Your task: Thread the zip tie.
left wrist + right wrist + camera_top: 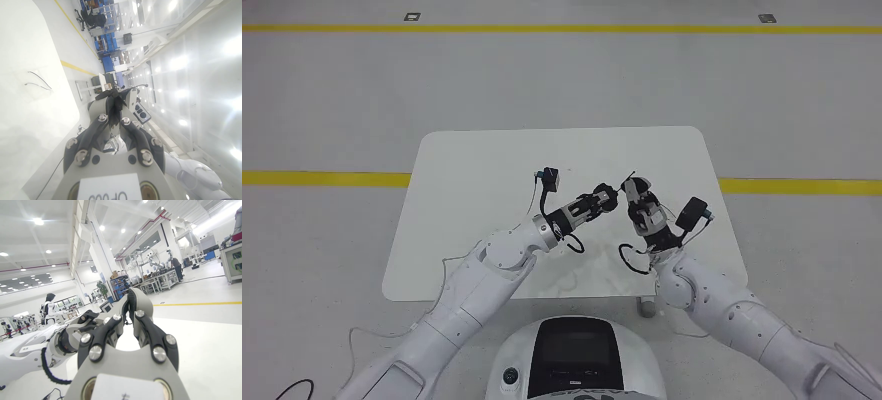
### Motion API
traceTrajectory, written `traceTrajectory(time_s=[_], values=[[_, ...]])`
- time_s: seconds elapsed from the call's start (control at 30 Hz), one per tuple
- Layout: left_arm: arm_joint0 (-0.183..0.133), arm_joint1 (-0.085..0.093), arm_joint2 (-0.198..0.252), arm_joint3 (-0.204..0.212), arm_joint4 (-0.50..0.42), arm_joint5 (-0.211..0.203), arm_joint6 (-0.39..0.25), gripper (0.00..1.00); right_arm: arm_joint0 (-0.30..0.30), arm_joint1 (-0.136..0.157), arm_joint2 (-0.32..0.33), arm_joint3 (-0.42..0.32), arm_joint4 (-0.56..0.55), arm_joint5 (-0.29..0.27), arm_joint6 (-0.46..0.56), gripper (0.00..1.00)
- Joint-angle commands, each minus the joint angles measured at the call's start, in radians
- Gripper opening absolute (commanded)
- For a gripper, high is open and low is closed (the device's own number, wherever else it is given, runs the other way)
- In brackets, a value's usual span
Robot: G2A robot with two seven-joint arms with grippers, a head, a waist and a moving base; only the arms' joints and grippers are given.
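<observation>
Above the right half of the white table [492, 200], my two grippers meet tip to tip. My left gripper [610, 194] [112, 94] is shut, with a dark strip between its fingers. My right gripper [633, 188] [129, 294] is shut too, its pads pressed together. A thin black zip tie [630, 178] pokes up where the tips meet. How much of it each gripper holds is hidden. The left gripper [88, 316] sits just beside the right one's fingers.
Two loose black zip ties [39, 80] lie on the table [28, 47] away from the grippers. A yellow floor line [322, 179] runs behind the table. Cables hang from both wrists.
</observation>
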Motion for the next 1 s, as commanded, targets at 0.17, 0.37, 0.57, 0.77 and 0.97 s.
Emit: traceTrajectory(time_s=[0.17, 0.37, 0.57, 0.77, 0.97], values=[[0.000, 0.000, 0.000, 0.000, 0.000, 0.000, 0.000, 0.00, 0.011, 0.013, -0.036, -0.040, 0.052, 0.000, -0.051, 0.00], [0.000, 0.000, 0.000, 0.000, 0.000, 0.000, 0.000, 0.00, 0.026, 0.027, -0.076, -0.059, 0.147, 0.000, -0.068, 0.00], [0.000, 0.000, 0.000, 0.000, 0.000, 0.000, 0.000, 0.00, 0.039, 0.037, -0.106, -0.063, 0.243, 0.000, -0.048, 0.00], [0.000, 0.000, 0.000, 0.000, 0.000, 0.000, 0.000, 0.00, 0.047, 0.044, -0.120, -0.087, 0.337, 0.000, 0.012, 0.00], [0.000, 0.000, 0.000, 0.000, 0.000, 0.000, 0.000, 0.00, 0.044, 0.048, -0.117, -0.116, 0.409, 0.000, 0.045, 0.00]])
